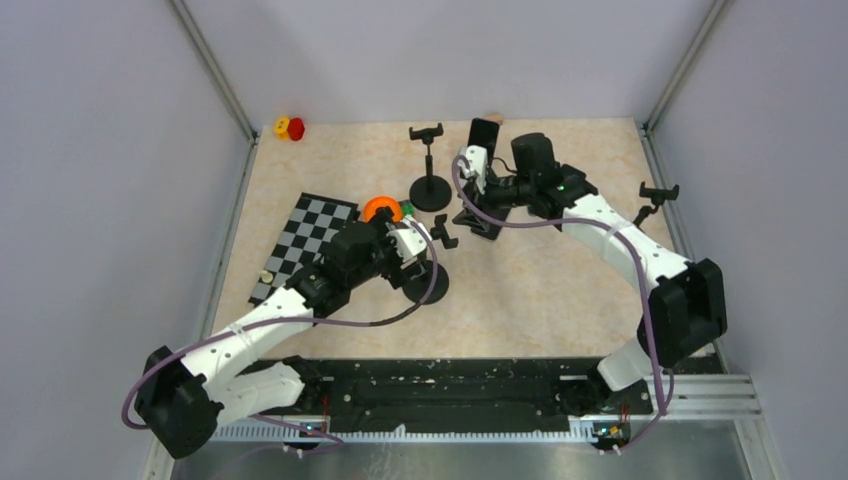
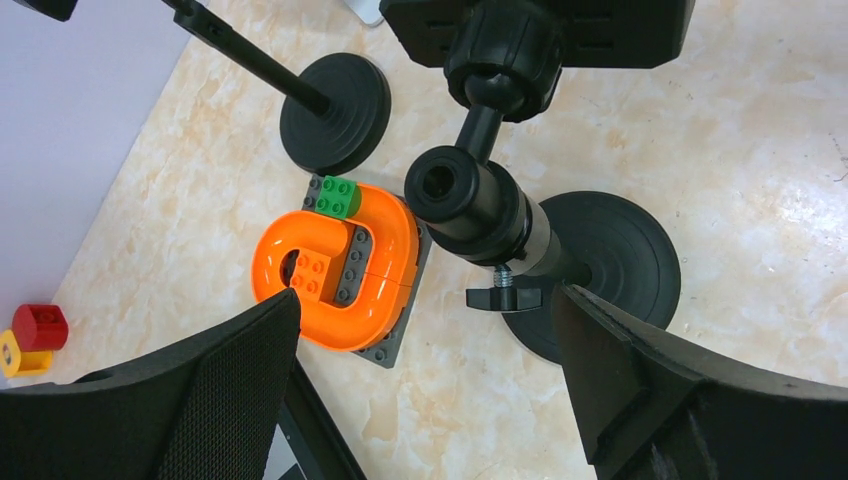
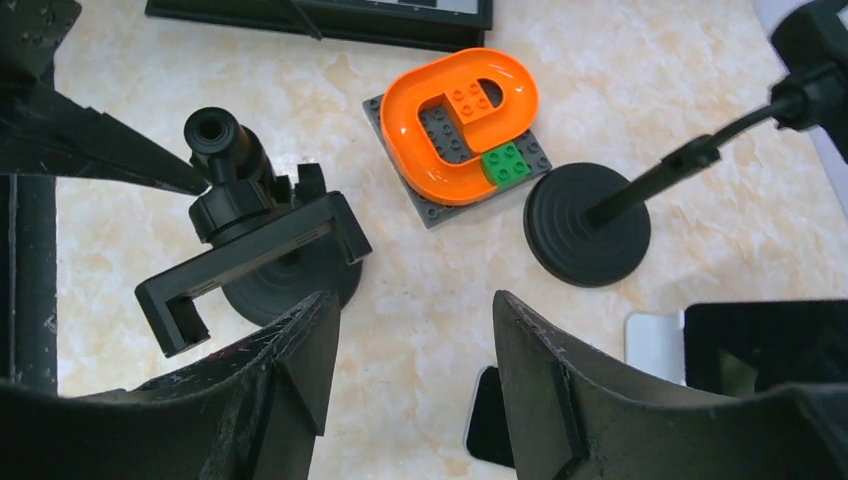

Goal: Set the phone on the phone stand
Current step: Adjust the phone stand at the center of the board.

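Left gripper (image 2: 425,305) jaws spread wide over phone stand (image 2: 470,195), probably to steady it; right gripper (image 3: 412,300) jaws held apart, empty, above phone (image 3: 488,420).

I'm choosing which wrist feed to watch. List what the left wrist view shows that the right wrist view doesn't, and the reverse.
Left wrist only: a red block and yellow block by the wall. Right wrist only: a dark corner, possibly the phone, below the open right gripper, and a dark-framed board edge at top. Both: the orange track, green brick, and the clamp stand and second stand with round bases.
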You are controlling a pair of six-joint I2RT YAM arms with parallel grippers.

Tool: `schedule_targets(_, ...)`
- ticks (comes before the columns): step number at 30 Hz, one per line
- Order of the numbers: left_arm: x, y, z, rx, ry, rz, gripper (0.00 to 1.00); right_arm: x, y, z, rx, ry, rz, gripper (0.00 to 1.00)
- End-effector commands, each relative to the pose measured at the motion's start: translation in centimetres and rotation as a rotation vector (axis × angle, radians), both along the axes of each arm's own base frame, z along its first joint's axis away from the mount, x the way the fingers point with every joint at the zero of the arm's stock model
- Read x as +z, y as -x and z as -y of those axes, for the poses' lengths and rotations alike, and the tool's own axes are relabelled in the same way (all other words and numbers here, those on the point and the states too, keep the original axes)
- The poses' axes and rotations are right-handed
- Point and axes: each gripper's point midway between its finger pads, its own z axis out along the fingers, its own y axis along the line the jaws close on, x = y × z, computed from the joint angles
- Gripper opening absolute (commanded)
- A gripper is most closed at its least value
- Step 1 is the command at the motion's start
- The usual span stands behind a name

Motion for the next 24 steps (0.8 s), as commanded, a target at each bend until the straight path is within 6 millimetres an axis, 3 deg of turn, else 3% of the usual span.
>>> schedule_targets(1,1.1,0.2,0.3,-0.02,0.04,0.019,0.99,0.6,1.2,-2.1,0.156,0.029,0.052,0.59)
schedule_targets(6,0.7,0.5,0.8,-0.037,0.057,0.003,0.99,-0.1,1.9,-3.0,0.206,0.056,0.077,0.59)
schedule_targets(20,-0.2,0.3,1.1,-0.04,0.052,-0.018,0.99,0.6,1.4,-4.2,0.251,0.079,0.144,0.5)
schedule_targets(24,-0.3,-0.1,1.0,-0.026,0.044,-0.008,0.99,0.7,1.7,-4.6,0.269,0.078,0.14,0.44)
